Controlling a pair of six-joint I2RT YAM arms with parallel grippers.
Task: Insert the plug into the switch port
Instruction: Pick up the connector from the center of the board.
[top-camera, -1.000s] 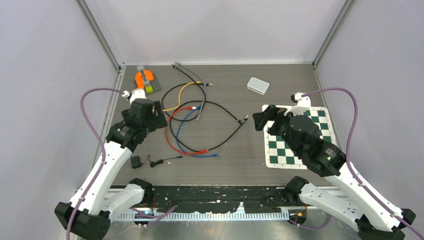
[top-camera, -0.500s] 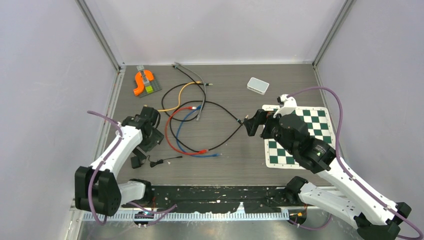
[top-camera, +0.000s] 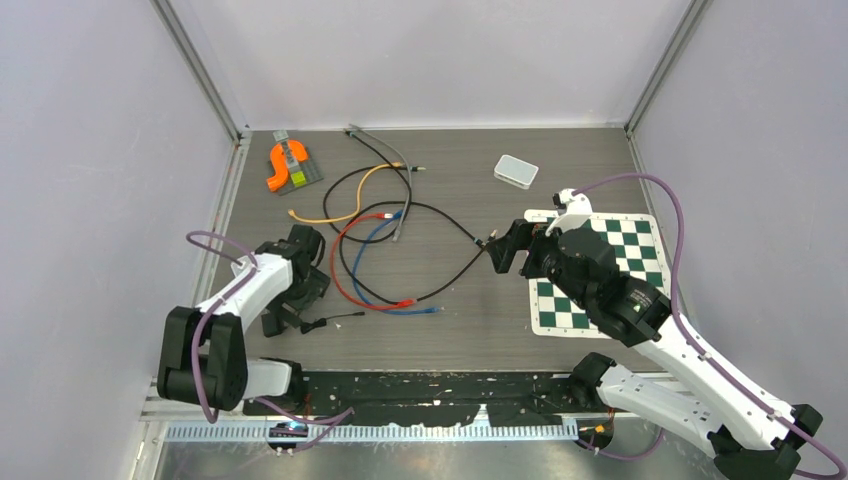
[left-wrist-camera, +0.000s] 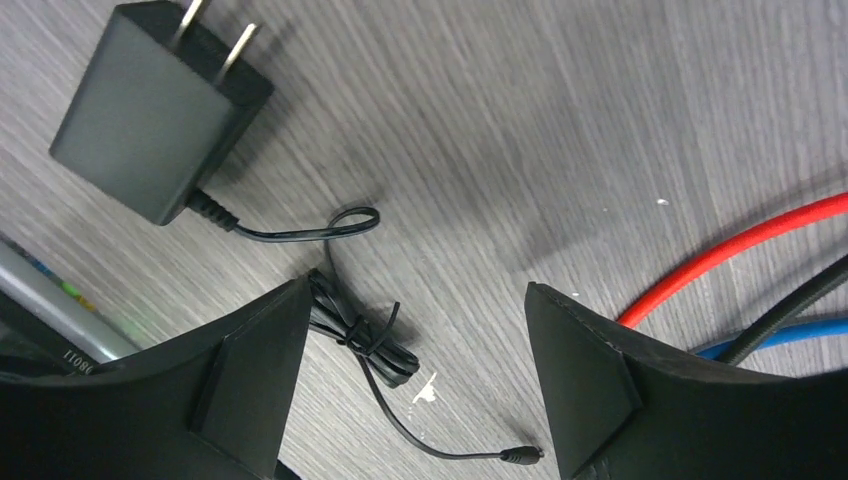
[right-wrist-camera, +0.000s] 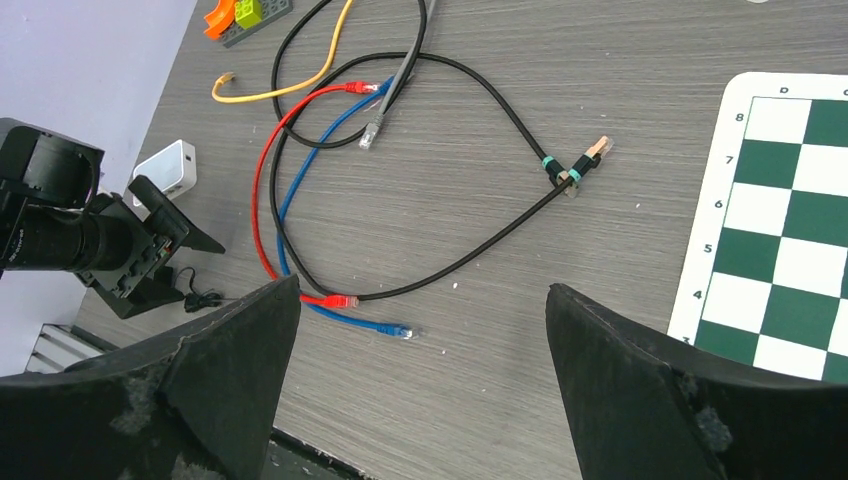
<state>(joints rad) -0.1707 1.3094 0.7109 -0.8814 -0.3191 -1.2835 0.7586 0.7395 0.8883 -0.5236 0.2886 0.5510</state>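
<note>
Left hand: the left gripper (left-wrist-camera: 415, 290) is open and empty, low over the charger's (left-wrist-camera: 160, 110) thin cord (left-wrist-camera: 360, 335), by the desk's (top-camera: 480, 320) left edge.
Right hand: the right gripper (right-wrist-camera: 420, 290) is wide open and empty, close to the black cable's (right-wrist-camera: 470, 252) plug (right-wrist-camera: 590, 158).
Plug: beside the chessboard's (right-wrist-camera: 790, 230) left edge.
Switch (top-camera: 516, 171): by the far edge, toward the right, well apart.
Tip: I think, pinch just behind the plug, keep it straight, push gently.
</note>
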